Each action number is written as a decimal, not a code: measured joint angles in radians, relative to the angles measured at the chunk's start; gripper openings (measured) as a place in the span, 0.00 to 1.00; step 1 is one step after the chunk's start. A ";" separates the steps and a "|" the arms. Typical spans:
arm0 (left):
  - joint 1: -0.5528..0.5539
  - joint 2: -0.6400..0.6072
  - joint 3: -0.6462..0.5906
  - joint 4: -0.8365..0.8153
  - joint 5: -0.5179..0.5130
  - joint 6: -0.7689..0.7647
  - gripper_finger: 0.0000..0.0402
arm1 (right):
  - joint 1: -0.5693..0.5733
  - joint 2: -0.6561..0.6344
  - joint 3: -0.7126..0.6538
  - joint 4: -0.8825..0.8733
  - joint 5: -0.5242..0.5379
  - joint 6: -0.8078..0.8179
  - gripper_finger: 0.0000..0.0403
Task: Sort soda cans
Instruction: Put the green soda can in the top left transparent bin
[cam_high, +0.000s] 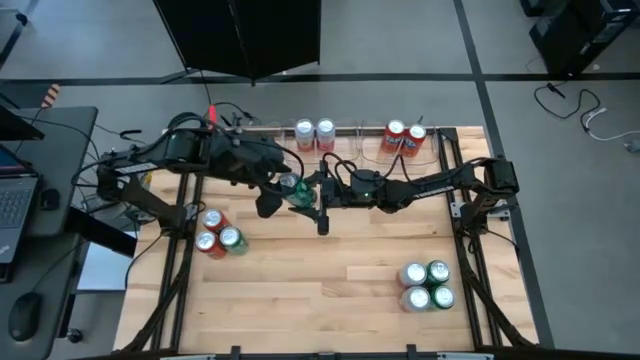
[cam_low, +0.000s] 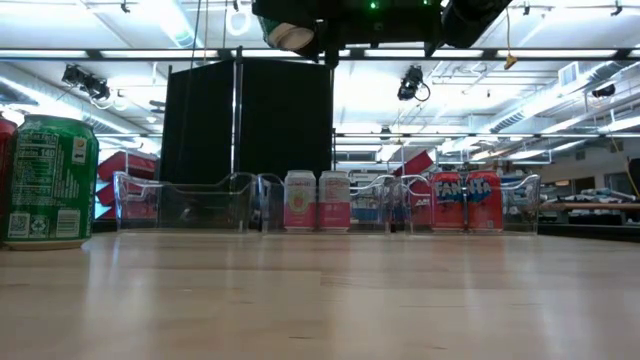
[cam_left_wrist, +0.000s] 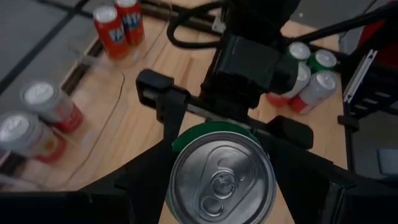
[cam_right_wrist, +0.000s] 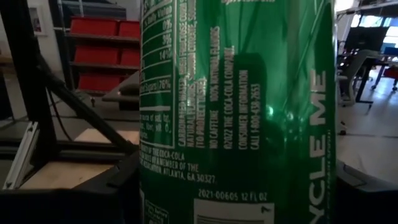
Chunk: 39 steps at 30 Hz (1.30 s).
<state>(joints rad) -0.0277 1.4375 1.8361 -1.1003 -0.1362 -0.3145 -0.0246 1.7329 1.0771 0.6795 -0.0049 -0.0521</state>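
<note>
A green soda can (cam_high: 293, 190) hangs high over the table's middle, its underside at the top of the low view (cam_low: 290, 35). My left gripper (cam_left_wrist: 222, 146) is shut on it. My right gripper (cam_right_wrist: 236, 193) comes level from the right, open, with one finger on either side of the can's body (cam_right_wrist: 236, 106). Two silver-white cans (cam_high: 314, 133) and two red cans (cam_high: 405, 137) stand upright in clear trays (cam_low: 185, 205) at the far edge. My left gripper pinches the can at its top end (cam_left_wrist: 181, 149), one finger on each side. The fingers slant down from the left and lie along the can. Its silver lid (cam_left_wrist: 222, 180) faces my left wrist. The can is tilted and lifted clear. My right gripper: I cannot tell whether its fingers touch the can.
Two red cans and a green one (cam_high: 218, 238) stand together near the left edge; the green one shows large in the low view (cam_low: 45, 180). Several silver-white and green cans (cam_high: 427, 285) stand at the near right. Bare wood (cam_high: 320, 290) lies between the two groups.
</note>
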 joint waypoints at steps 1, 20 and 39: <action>0.000 0.007 0.004 -0.017 0.002 -0.007 0.68 | 0.000 0.000 0.000 -0.006 -0.001 0.000 0.73; 0.000 0.016 0.063 -0.114 0.071 0.007 0.59 | -0.001 0.000 0.001 0.004 -0.007 -0.009 0.73; -0.001 0.015 0.131 -0.163 0.103 0.006 0.09 | -0.002 -0.001 0.002 0.019 0.021 0.003 0.72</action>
<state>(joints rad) -0.0286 1.4521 1.9670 -1.2631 -0.0335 -0.3084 -0.0264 1.7317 1.0786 0.6989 0.0159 -0.0491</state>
